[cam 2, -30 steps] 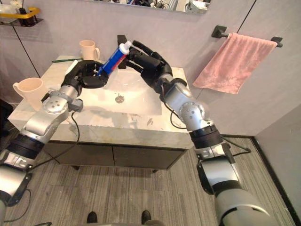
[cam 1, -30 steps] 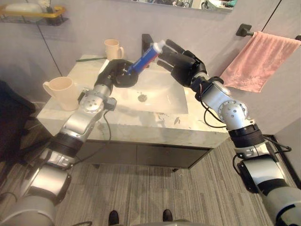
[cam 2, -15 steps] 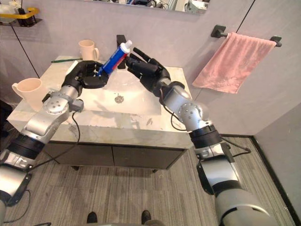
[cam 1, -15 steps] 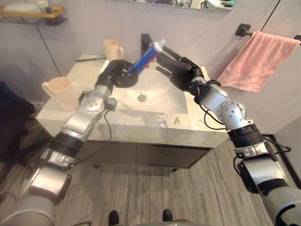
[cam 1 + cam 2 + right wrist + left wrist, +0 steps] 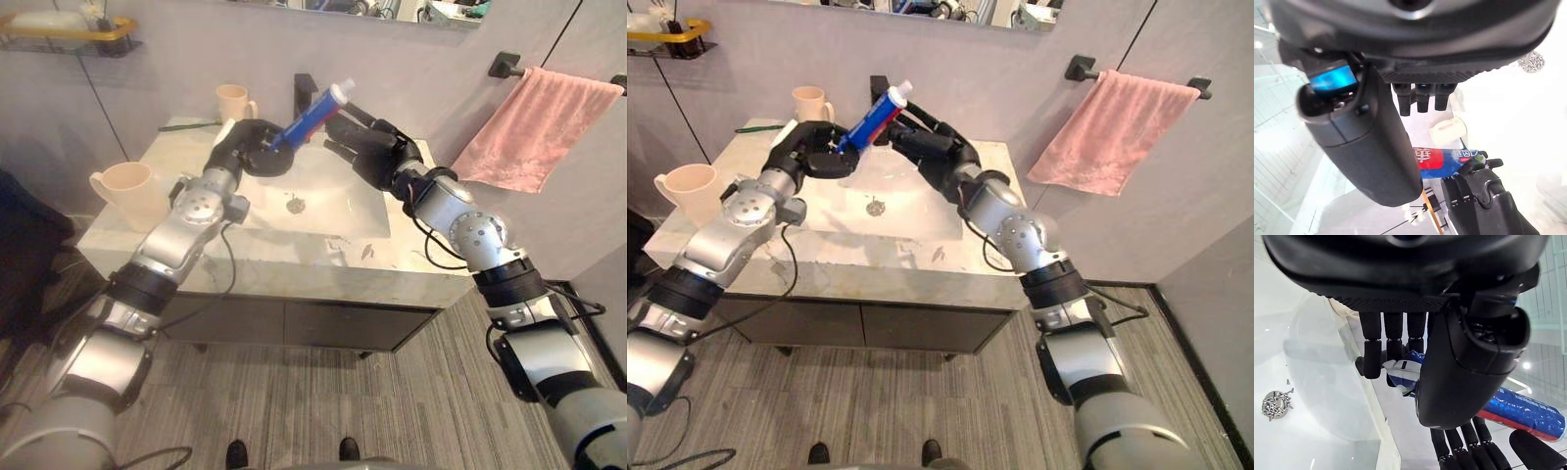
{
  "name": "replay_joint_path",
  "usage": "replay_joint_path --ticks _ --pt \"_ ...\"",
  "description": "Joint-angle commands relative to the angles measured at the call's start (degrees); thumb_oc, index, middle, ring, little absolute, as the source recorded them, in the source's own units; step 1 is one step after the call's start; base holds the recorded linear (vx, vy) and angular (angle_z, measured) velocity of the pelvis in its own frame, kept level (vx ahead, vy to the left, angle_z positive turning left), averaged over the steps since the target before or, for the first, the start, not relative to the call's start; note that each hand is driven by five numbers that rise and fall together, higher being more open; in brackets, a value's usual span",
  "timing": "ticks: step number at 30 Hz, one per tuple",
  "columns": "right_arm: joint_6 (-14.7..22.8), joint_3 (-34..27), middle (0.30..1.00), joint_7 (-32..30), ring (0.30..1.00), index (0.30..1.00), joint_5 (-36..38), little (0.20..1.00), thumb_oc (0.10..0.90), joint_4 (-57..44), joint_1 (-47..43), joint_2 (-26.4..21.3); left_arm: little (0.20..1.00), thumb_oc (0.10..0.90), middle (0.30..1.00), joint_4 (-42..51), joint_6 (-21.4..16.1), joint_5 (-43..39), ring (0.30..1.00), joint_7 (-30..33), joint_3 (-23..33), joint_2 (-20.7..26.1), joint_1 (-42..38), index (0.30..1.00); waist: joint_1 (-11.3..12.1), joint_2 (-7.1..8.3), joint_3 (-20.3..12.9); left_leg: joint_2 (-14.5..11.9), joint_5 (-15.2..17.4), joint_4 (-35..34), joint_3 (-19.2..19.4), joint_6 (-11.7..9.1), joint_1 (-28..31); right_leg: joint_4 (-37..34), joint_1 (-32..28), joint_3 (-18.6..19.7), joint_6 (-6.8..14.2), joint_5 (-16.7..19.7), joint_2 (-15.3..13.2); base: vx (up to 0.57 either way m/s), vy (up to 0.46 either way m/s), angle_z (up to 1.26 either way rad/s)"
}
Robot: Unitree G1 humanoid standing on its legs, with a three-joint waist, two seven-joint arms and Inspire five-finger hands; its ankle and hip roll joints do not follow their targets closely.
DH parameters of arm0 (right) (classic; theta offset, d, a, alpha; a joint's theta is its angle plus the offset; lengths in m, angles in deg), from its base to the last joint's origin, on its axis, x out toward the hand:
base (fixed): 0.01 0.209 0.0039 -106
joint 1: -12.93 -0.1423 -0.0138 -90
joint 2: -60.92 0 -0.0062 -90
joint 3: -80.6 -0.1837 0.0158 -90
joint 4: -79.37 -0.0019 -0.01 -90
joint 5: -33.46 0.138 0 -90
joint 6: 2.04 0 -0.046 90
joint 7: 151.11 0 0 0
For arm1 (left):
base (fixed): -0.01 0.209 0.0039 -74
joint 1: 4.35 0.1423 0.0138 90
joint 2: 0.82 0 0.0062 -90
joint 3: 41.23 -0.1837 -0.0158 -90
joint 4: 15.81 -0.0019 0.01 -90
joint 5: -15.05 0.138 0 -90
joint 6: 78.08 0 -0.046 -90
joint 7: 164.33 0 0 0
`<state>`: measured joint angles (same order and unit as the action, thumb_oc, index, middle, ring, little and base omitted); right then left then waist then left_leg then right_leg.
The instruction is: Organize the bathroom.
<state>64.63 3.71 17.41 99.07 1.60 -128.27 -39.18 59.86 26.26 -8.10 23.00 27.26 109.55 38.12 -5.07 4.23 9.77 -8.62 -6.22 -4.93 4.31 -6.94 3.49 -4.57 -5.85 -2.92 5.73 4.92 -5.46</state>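
Note:
A blue toothpaste tube [image 5: 312, 115] with a white cap slants up over the sink basin [image 5: 338, 208]. My left hand [image 5: 249, 145] is shut on its lower end; in the left wrist view the tube [image 5: 1528, 413] runs out past the thumb [image 5: 1469, 367]. My right hand [image 5: 369, 149] is open just right of the tube's upper half, its straight fingers reaching under the cap end. The right wrist view has the tube [image 5: 1445, 161] beyond its thumb [image 5: 1362, 143]. I cannot tell whether the right fingers touch the tube.
A cream mug [image 5: 128, 193] stands on the counter's left edge and a smaller mug [image 5: 233, 101] at the back by a green toothbrush [image 5: 191, 123]. A black faucet [image 5: 305, 88] rises behind the basin. A pink towel [image 5: 534, 127] hangs on the right wall, a yellow-rimmed shelf [image 5: 69, 29] upper left.
My left hand has lifted the tube a little, so its cap sits higher and further right. My right hand has slid lower, its fingers now under the tube's upper end.

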Motion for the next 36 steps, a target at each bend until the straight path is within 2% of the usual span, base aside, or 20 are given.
replay_joint_path --ticks 1,20,30,36 --pt "5.58 1.08 0.9 3.19 0.9 0.9 -0.32 0.9 0.8 2.73 -10.21 2.29 0.3 0.4 0.3 -3.44 -6.05 -0.62 0.3 -0.23 -1.92 -2.57 -10.92 0.3 0.99 -3.19 -12.2 -4.96 1.1 -0.07 1.95 0.23 2.04 -0.33 0.75 1.45 1.71 -1.94 -1.27 0.0 0.0 0.0" --pt "7.43 -0.16 0.9 0.1 0.9 0.9 -5.67 0.9 0.8 2.71 -10.75 1.17 0.3 0.4 0.3 -3.09 -3.97 -0.27 0.3 -4.34 -1.8 -2.5 -10.01 0.3 0.98 -3.53 -12.07 -4.82 1.3 -0.07 2.26 0.37 2.31 -0.35 0.76 1.5 1.75 -1.83 -1.34 0.0 0.0 0.0" --pt "8.15 -0.54 0.9 -1.07 0.9 0.9 -4.39 0.9 0.8 2.58 -10.76 0.81 0.3 0.4 0.3 -2.41 -3.52 -0.03 0.3 -5.78 -1.43 -2.37 -8.76 0.3 1.17 -3.62 -11.91 -4.74 1.31 -0.07 2.05 0.4 2.33 -0.36 0.68 1.36 1.61 -1.8 -1.31 0.0 0.0 0.0" --pt "6.61 -0.64 0.9 -0.12 0.9 0.9 -2.24 0.9 0.8 1.96 -10.56 1.32 0.3 0.4 0.3 -2.57 -3.61 0.04 0.3 -6.17 -1.32 -2.41 -8.31 0.3 1.27 -3.55 -11.89 -4.75 1.35 -0.07 2.02 0.44 2.32 -0.37 0.7 1.34 1.6 -1.82 -1.31 0.0 0.0 0.0"
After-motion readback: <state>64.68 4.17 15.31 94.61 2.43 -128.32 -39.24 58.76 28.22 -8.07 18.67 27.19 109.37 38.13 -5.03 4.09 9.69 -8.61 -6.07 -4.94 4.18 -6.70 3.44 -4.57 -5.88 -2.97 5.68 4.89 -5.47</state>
